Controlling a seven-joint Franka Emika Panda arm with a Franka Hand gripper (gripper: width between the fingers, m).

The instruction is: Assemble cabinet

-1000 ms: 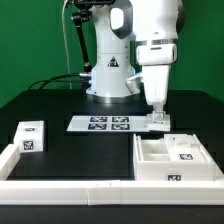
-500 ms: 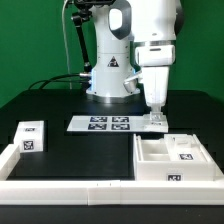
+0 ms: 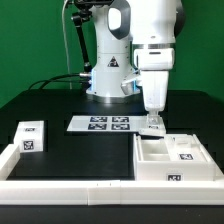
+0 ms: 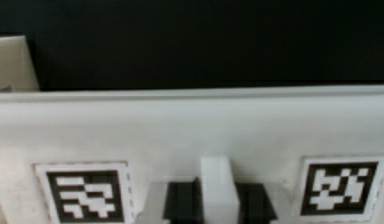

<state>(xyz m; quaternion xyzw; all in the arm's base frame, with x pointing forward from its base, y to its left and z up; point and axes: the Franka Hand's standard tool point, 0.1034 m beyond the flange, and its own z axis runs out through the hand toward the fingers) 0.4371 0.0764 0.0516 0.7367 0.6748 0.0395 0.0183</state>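
The cabinet, a large white open box with inner compartments and tags, lies on the exterior view's right near the front. My gripper hangs just over its back left corner. In the wrist view the gripper is shut on the thin raised ridge of a white tagged panel. A black-and-white tag sits on the panel on either side of the fingers. A small tagged white block stands on the exterior view's left.
The marker board lies flat on the black table just beside the gripper, on the exterior view's left of it. A low white border wall runs along the front. The robot's base stands behind.
My gripper has barely moved, with the tagged panel in it. The cabinet and the small block have not moved.
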